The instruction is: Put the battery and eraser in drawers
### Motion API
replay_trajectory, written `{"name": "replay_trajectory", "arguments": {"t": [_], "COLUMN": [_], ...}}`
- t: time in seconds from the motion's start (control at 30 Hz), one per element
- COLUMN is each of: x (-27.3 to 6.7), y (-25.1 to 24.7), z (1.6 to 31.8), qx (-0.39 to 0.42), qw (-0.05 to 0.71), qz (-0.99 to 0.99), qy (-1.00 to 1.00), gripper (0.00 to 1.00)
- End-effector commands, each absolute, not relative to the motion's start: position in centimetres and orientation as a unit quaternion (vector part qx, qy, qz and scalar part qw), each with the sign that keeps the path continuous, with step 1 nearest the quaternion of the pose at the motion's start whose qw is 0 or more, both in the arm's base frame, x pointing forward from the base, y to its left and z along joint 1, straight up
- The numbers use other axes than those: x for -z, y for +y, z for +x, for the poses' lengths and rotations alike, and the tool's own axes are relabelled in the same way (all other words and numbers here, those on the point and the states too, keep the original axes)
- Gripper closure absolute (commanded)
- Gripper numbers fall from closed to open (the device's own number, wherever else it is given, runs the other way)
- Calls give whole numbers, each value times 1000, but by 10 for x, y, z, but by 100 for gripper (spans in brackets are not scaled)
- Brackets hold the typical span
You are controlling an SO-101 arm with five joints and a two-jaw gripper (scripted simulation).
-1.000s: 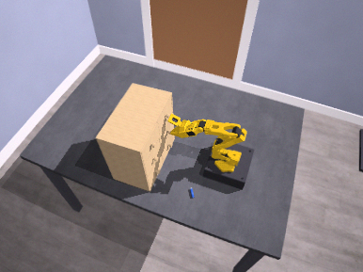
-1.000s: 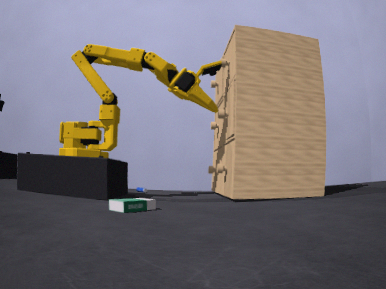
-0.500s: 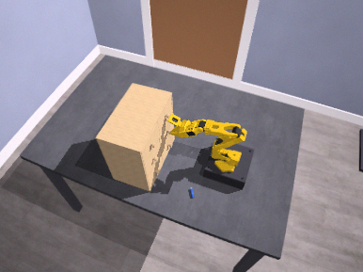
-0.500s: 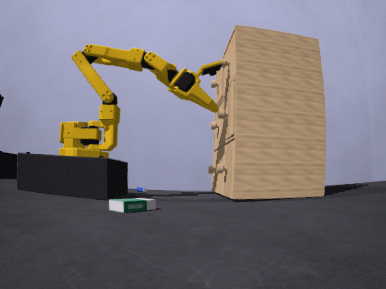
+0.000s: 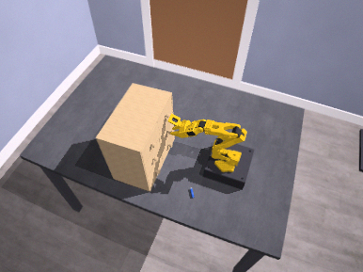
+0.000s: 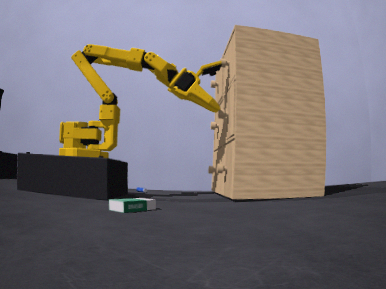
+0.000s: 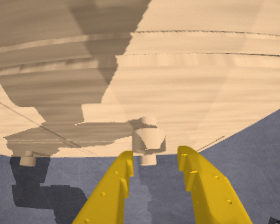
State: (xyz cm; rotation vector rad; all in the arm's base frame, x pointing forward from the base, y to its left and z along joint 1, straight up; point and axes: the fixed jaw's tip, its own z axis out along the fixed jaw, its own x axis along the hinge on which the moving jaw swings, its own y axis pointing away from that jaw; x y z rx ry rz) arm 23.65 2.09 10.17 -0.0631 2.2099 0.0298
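The wooden chest (image 5: 124,136) (image 6: 280,114) (image 7: 200,85) has its drawers looking shut or nearly so; small gaps cannot be ruled out. My gripper (image 5: 172,126) (image 6: 221,87) (image 7: 156,152) is slightly open at the chest's front, on the right column, with nothing gripped. In the wrist view a round knob (image 7: 149,137) lies just ahead of and between the fingertips. In the exterior view the lower finger is by the middle-row knob. A white block with a green sleeve, apparently the eraser (image 6: 132,205), lies on the table. The nine-volt battery is not seen.
A small blue object (image 5: 192,193) (image 6: 141,189) lies on the table (image 5: 226,216) between the chest and the arm's black base (image 5: 226,175) (image 6: 65,176), towards the table's front edge in the top view. Another knob (image 7: 28,159) shows at the left in the wrist view.
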Motion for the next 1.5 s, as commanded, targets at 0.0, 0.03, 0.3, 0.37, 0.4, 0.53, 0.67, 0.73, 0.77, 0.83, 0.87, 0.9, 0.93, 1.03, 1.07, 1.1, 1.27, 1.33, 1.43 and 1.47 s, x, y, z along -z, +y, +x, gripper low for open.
{"name": "replay_trajectory", "arguments": {"t": [0.0, 0.03, 0.3, 0.37, 0.4, 0.53, 0.67, 0.73, 0.77, 0.83, 0.87, 0.9, 0.93, 1.03, 1.07, 1.1, 1.27, 1.33, 1.43, 1.47], "x": [-105, -105, -105, -105, -106, -108, -109, -109, -109, -109, -108, -108, -108, -107, -107, -106, -105, -105, -105, -105], "y": [23, 23, 23, 23, 23, 23, 22, 22, 22, 21, 21, 21, 21, 21, 21, 21, 21, 21, 21, 21], "z": [238, 238, 238, 238, 236, 226, 216, 211, 209, 204, 202, 202, 202, 196, 194, 191, 188, 188, 188, 188], "qx": [-16, -16, -16, -16, -15, -14, -13, -13, -12, -12, -11, -11, -11, -11, -10, -10, -10, -10, -10, -10], "qw": [453, 453, 453, 453, 453, 453, 453, 453, 453, 453, 453, 453, 453, 453, 453, 453, 453, 453, 453, 453], "qz": [-28, -28, -28, -28, -28, -31, -34, -35, -36, -37, -38, -38, -38, -40, -40, -41, -42, -42, -42, -42], "qy": [891, 891, 891, 891, 891, 891, 891, 891, 891, 891, 891, 891, 891, 890, 890, 890, 890, 890, 890, 890], "gripper": [84, 84, 79, 79, 79, 79, 79, 79, 79, 79, 79, 79, 79, 79, 79, 79, 79, 79, 79, 79]}}
